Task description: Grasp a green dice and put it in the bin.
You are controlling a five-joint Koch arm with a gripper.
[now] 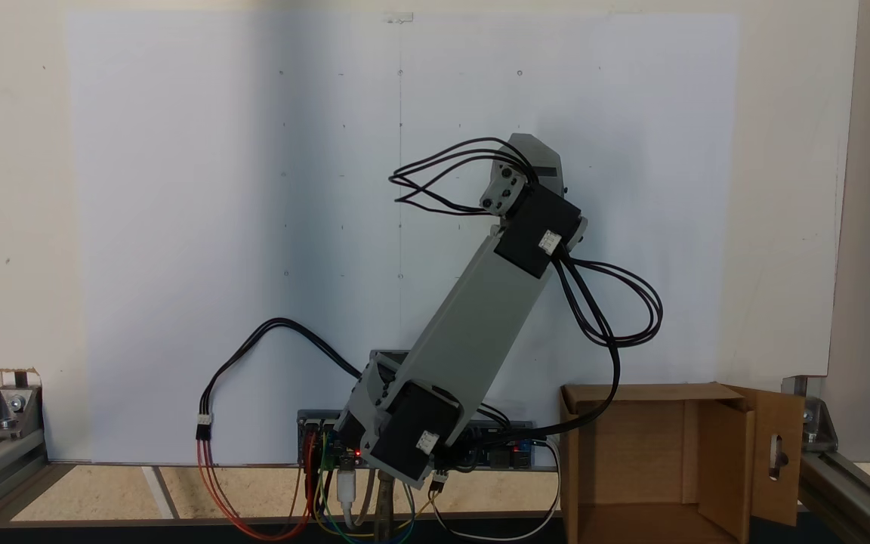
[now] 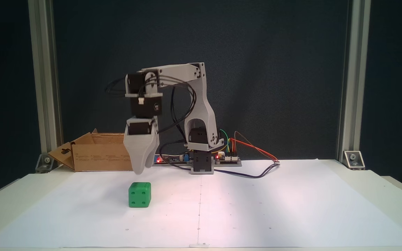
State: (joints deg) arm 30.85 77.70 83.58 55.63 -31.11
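Observation:
In a fixed view the green dice [image 2: 140, 195] rests on the white paper, left of the centre line, with four pips on the face towards the camera. My gripper [image 2: 141, 170] points straight down and hangs just above the dice, apart from it. Its grey jaws overlap one behind the other, so the gap between them cannot be read. The bin [image 2: 92, 157], a brown cardboard box with a slotted flap, stands behind and to the left of the gripper. In the other fixed view the bin [image 1: 729, 446] sits at the lower right, and the arm covers the dice.
The arm's base [image 2: 201, 164] and a circuit board with coloured wires [image 2: 246, 146] sit at the back of the table. Black cable loops [image 1: 616, 302] hang beside the arm. Aluminium frame posts [image 2: 352, 87] stand at the table's corners.

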